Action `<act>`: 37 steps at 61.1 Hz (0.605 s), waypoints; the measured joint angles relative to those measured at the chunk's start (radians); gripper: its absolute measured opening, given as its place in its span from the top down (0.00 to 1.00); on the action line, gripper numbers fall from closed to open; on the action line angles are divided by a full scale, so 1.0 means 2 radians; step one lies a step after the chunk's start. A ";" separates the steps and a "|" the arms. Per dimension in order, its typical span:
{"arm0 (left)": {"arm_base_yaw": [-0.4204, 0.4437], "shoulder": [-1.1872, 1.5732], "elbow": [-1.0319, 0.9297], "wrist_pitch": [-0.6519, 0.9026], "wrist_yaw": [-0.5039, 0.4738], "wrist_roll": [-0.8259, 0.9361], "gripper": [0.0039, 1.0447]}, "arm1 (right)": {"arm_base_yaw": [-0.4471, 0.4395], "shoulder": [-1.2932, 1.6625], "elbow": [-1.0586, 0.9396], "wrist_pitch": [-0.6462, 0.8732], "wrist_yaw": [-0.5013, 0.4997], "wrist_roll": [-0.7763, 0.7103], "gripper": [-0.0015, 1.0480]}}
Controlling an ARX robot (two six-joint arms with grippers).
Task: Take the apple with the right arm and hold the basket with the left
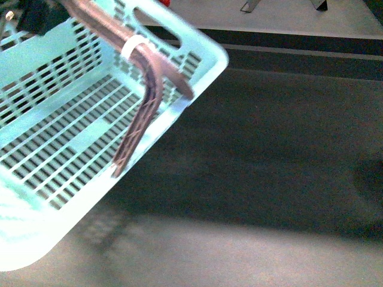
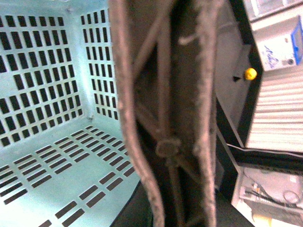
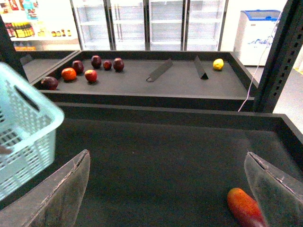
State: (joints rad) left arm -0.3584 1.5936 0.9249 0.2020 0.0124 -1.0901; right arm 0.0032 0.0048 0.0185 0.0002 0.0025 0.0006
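The pale mint-turquoise basket point(image 1: 66, 149) hangs tilted at the left of the front view, its slotted floor facing me. My left gripper point(image 1: 37, 14) is shut on its brownish lattice handle point(image 1: 146, 89), which fills the middle of the left wrist view as a handle point(image 2: 165, 118) beside the basket's inner wall point(image 2: 42, 71). In the right wrist view my right gripper point(image 3: 165, 198) stands open over a dark bin. A red-orange apple point(image 3: 242, 206) lies on the bin floor just inside one clear finger point(image 3: 277, 189), partly cut off by it. A corner of the basket point(image 3: 23, 132) shows there too.
A farther dark bin point(image 3: 142, 90) holds several red and dark fruits point(image 3: 90, 75), a yellow fruit point(image 3: 218, 64) and two metal dividers point(image 3: 160, 70). Glass-door fridges point(image 3: 151, 23) stand behind, and a black post point(image 3: 279, 56) rises at the bin's corner.
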 joint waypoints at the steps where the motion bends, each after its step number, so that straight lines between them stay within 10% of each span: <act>1: -0.003 0.001 0.003 0.001 0.002 -0.001 0.94 | 0.000 0.000 0.000 0.000 0.000 0.000 0.09; 37: -0.151 0.039 0.071 0.008 0.009 -0.023 0.94 | 0.000 0.000 0.000 0.000 0.000 0.000 0.09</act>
State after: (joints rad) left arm -0.6605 1.6726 1.0668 0.2176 0.0311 -1.1366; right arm 0.0032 0.0048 0.0185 0.0002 0.0025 0.0006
